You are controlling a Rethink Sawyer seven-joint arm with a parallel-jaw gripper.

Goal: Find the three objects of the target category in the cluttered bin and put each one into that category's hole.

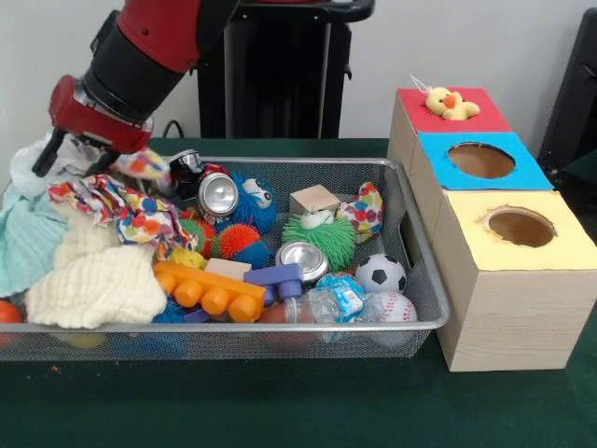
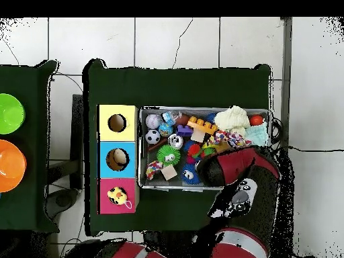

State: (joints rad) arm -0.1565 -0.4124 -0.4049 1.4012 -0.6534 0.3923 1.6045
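Note:
The silver wire-mesh bin (image 1: 422, 245) is full of toys and cloths; it also shows in the overhead view (image 2: 201, 109). A fluffy yellow duckling (image 1: 449, 103) with an orange beak lies on top of the red box, over its hole; it shows in the overhead view (image 2: 117, 195) too. My gripper (image 1: 126, 159) is low over the bin's far left, right at a colourful dotted cloth (image 1: 121, 207). In the overhead view the arm (image 2: 235, 164) hides it. A green spiky creature (image 1: 322, 238) and a blue fuzzy one with eyes (image 1: 254, 201) lie mid-bin.
Three boxes stand right of the bin: red, blue with an open hole (image 1: 480, 161), yellow with an open hole (image 1: 520, 227). The bin also holds a soccer ball (image 1: 381, 273), a baseball (image 1: 394, 306), cans, orange blocks (image 1: 207, 291), a wooden cube and cream and teal cloths.

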